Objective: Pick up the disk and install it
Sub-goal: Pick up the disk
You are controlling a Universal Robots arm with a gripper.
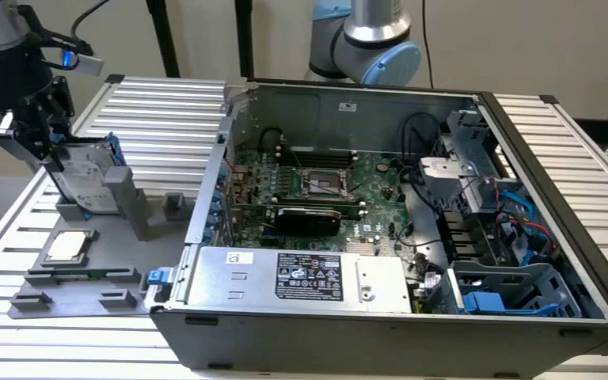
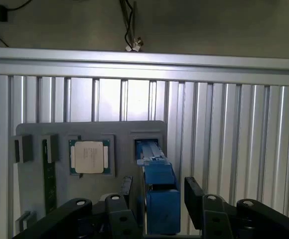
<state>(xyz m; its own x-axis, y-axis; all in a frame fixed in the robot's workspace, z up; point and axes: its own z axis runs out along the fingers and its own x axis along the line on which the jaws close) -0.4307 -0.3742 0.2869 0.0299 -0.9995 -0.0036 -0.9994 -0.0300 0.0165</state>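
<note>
The disk point(image 1: 85, 180) stands on edge in a slot of the grey fixture plate point(image 1: 72, 305) at the exterior view's left, its white label and blue frame showing. My gripper point(image 1: 53, 152) is lowered over its top edge. In the wrist view the disk's blue frame point(image 2: 160, 199) runs between my two black fingers point(image 2: 194, 191), one on each side. A narrow gap shows on either side, so the gripper point(image 2: 159, 191) is open astride the disk. The disk's lower end still sits in its slot point(image 2: 148, 142).
A small square silver chip point(image 1: 67, 246) point(image 2: 89, 157) lies in a pocket of the fixture plate. The open computer case point(image 1: 209, 150) stands to the exterior view's right, with a grey power supply box point(image 1: 298, 277) and a blue drive cage point(image 1: 505, 293) inside. A slatted aluminium table point(image 1: 167, 111) lies beneath.
</note>
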